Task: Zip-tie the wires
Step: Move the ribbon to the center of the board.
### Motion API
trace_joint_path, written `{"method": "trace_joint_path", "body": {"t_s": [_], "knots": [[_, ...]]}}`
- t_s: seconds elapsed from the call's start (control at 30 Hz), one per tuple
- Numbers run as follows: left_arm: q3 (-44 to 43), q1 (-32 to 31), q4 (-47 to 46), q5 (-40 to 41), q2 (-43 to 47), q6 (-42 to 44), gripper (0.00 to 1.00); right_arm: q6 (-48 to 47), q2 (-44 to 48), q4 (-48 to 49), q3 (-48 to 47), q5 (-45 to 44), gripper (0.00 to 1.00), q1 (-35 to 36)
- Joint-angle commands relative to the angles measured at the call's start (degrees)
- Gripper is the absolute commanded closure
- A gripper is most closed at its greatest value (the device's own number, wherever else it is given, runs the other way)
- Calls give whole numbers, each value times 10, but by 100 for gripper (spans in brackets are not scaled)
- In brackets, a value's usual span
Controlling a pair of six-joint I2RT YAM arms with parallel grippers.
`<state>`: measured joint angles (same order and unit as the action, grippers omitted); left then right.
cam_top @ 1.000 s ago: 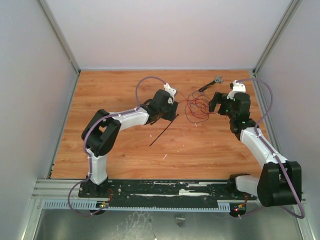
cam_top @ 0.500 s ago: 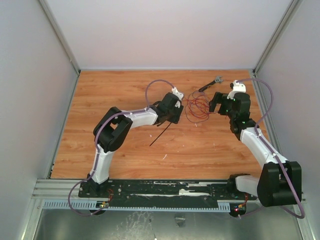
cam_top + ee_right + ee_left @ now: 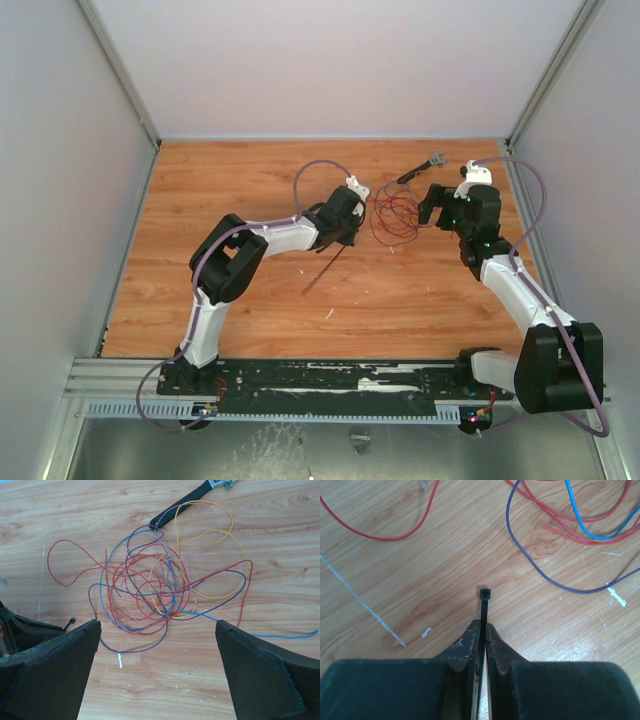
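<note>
Table (image 3: 200,190): passage and obstructions
Wires (image 3: 395,215) sprawl toward far right corner between left gripper (image 3: 350,228) and right gripper (image 3: 432,207); black tool (image 3: 418,172) just beyond; zip tie (image 3: 322,270) slants mid-table; left half unobstructed.

Wooden tabletop (image 3: 220,200) with an orange-brown plank pattern, seen from above and, closer, in both wrist views. White panel walls (image 3: 330,60) enclose it on the left, far and right sides, with grey metal posts (image 3: 118,70) rising from the far corners. A short black-handled tool (image 3: 418,170) lies diagonally on the far right part of the tabletop, its grey head (image 3: 436,158) toward the far right corner. A long pale scratch (image 3: 365,605) and small white flecks (image 3: 618,597) mark the wood. An aluminium rail (image 3: 100,378) runs along the near edge
</note>
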<state>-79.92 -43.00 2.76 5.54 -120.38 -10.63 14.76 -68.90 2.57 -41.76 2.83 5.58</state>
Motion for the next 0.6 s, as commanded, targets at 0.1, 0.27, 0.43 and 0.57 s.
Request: {"method": "trace_joint_path", "body": {"t_s": [0.1,0.27,0.43,0.57], "knots": [[8,3,9,27,8,9,95,-8,6,4,2,-6,1,5],[18,25,14,44,30,11,100,-9,3,4,1,-5,1,6],[16,71,16,48,54,14,100,-8,0,6,1,-3,1,6],[-32,123,33,54,55,31,100,-7,-11,10,2,3,1,6]]}}
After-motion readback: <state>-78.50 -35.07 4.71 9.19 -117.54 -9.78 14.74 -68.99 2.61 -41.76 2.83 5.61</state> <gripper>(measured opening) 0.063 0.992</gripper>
